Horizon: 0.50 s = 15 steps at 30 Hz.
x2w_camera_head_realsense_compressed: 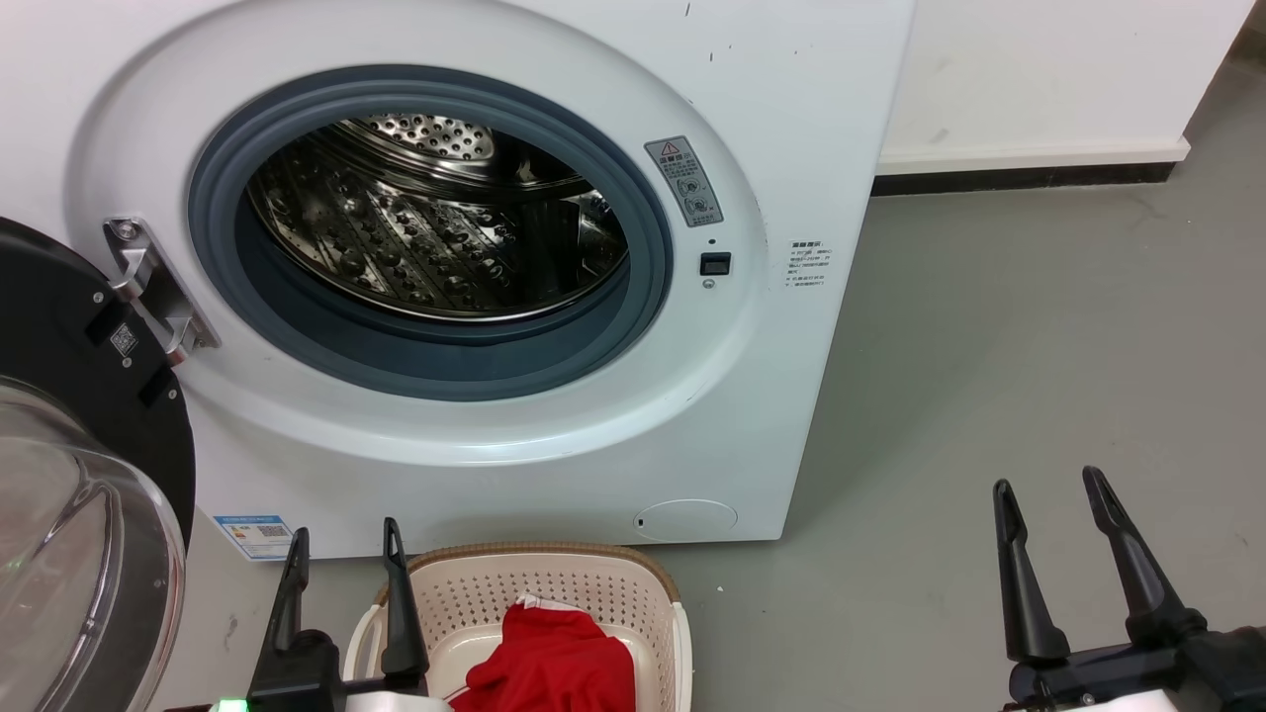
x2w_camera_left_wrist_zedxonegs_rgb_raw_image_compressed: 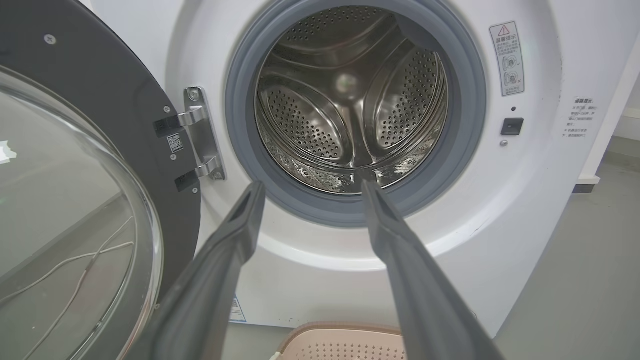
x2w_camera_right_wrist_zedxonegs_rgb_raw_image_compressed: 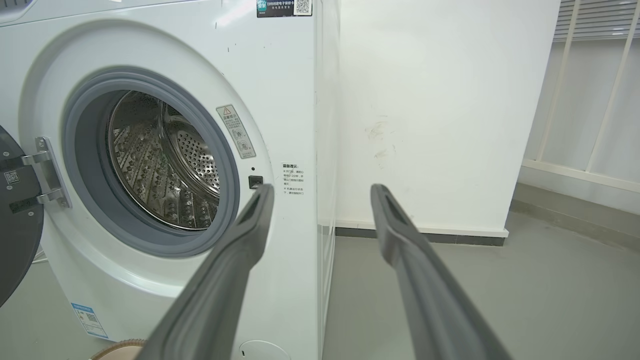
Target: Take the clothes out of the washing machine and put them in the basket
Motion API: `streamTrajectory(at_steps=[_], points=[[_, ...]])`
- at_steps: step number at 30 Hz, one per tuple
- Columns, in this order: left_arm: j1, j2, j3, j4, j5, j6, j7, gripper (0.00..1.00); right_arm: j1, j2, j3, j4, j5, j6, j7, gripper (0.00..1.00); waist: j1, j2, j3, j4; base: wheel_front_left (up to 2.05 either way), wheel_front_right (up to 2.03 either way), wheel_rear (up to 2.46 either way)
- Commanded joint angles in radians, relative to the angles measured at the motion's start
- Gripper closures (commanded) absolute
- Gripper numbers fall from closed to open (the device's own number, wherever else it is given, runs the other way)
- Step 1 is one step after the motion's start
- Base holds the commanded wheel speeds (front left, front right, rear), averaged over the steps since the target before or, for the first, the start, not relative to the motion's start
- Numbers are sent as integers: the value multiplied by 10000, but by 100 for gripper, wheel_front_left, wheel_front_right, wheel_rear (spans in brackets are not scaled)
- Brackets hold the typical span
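Your left gripper (x2w_camera_head_realsense_compressed: 345,531) hangs with its fingers spread and empty over the left edge of the basket (x2w_camera_head_realsense_compressed: 554,550), which sits on the floor against the foot of the washing machine (x2w_camera_head_realsense_compressed: 752,297). The red clothes (x2w_camera_head_realsense_compressed: 554,658) lie heaped inside it. The swung-out door (x2w_camera_head_realsense_compressed: 59,326) crowds your left side. Your right gripper (x2w_camera_head_realsense_compressed: 1048,480), fingers likewise apart and holding nothing, has bare grey floor (x2w_camera_head_realsense_compressed: 989,326) around it, past the machine's right corner.
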Motion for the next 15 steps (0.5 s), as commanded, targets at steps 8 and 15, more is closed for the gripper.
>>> streamTrajectory(at_steps=[8, 15], points=[[117, -26, -16, 86, 129, 58, -24, 0, 98, 2, 38, 62, -81, -3, -23, 0, 0, -1, 16, -12, 0, 0, 0], [57, -8, -28, 347, 42, 50, 54, 100, 20, 2, 49, 298, -34, 0, 15, 100, 0, -1, 28, -14, 0, 0, 0]])
